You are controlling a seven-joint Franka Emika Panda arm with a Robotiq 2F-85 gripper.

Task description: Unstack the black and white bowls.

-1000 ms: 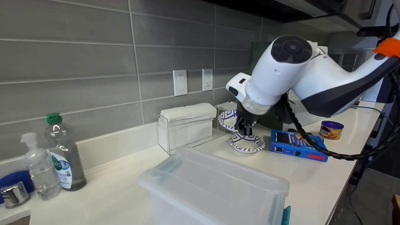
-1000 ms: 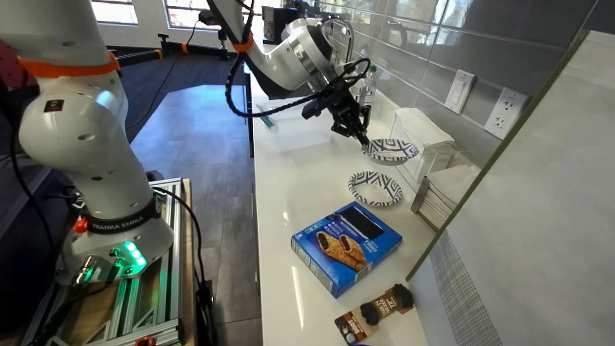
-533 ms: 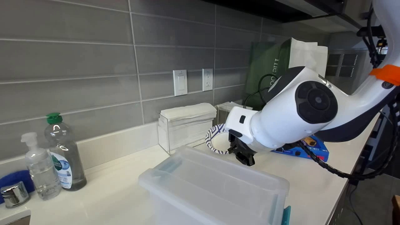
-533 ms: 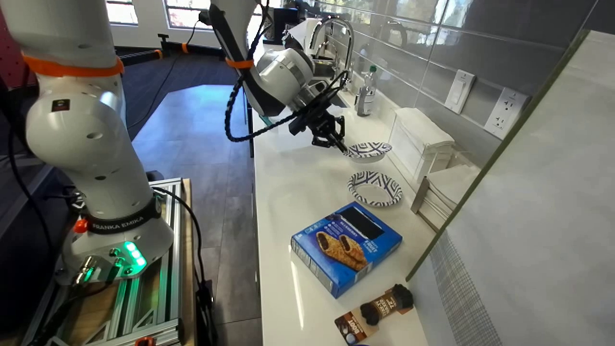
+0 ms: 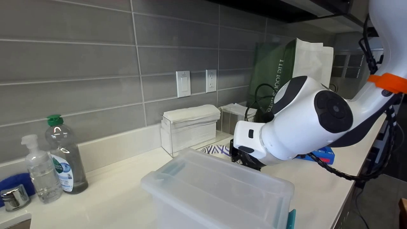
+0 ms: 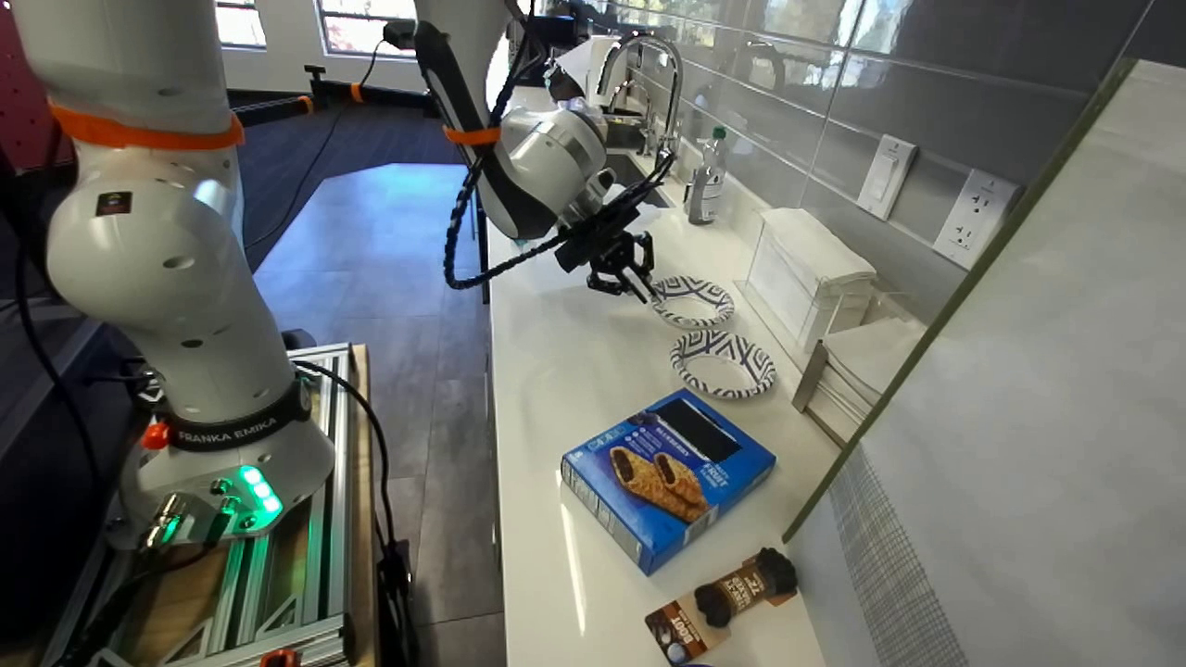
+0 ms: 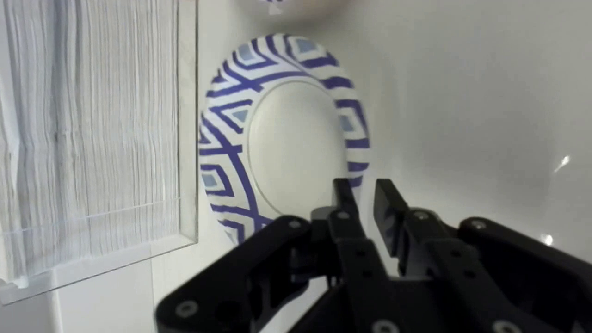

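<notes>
One black and white bowl (image 6: 693, 306), patterned in dark blue-purple and white, lies flat on the counter in an exterior view. The second patterned bowl (image 6: 723, 366) stands close beside it, apart from it. In the wrist view the nearer bowl (image 7: 296, 134) fills the middle, and the edge of the second bowl (image 7: 296, 5) shows at the top. My gripper (image 7: 362, 181) is open, with a narrow gap between its fingers around the near bowl's rim. In an exterior view part of the near bowl (image 5: 216, 149) shows behind the bin; the second bowl is hidden behind the arm.
A translucent lidded bin (image 5: 219, 190) stands beside the gripper. A napkin holder (image 5: 190, 130) stands against the wall close to the bowls. A blue snack box (image 6: 667, 472) and a lace pack (image 6: 723, 602) lie on the counter. Soap bottles (image 5: 65, 156) stand near the sink.
My gripper carried the tilted, raised bowl away from the second bowl and toward the bin, then down. The bowl now lies flat on the counter and the fingers have parted. The second bowl stayed put.
</notes>
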